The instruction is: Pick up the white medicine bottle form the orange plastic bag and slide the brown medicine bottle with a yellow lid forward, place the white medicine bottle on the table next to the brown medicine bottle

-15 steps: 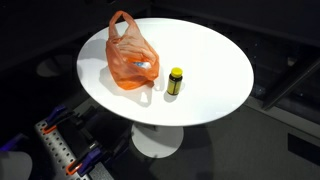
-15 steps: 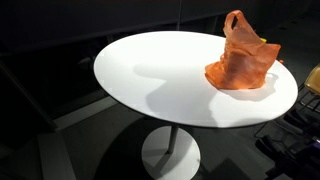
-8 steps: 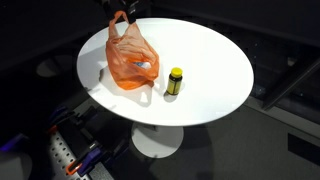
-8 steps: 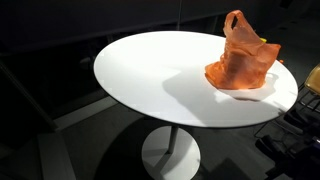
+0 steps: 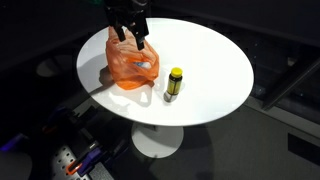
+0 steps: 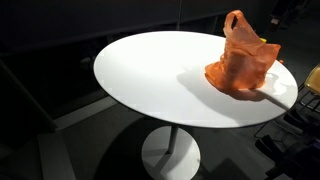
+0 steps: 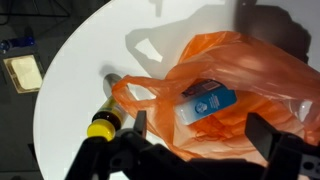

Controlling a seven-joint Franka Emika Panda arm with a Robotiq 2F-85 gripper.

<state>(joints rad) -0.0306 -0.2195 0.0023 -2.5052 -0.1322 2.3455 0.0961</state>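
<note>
The gripper (image 5: 131, 35) hangs over the orange plastic bag (image 5: 131, 62), near its handles. In the wrist view the two fingers (image 7: 264, 134) stand wide apart and released, with nothing held between them, and the open bag is seen below them.

The white medicine bottle (image 7: 208, 102) lies inside the bag. It is on its side, and its label with blue print shows through the opening. In an exterior view it appears only as a small blue and white patch in the bag's opening.

The brown medicine bottle (image 5: 175, 81) with the yellow lid stands upright on the round white table (image 5: 205, 50). It is near the bag but does not touch it. In the wrist view this bottle (image 7: 108, 112) is just beside one bag handle.

In an exterior view the bag (image 6: 243, 62) sits close to the edge of the table (image 6: 150, 80) and hides the brown bottle.
</note>
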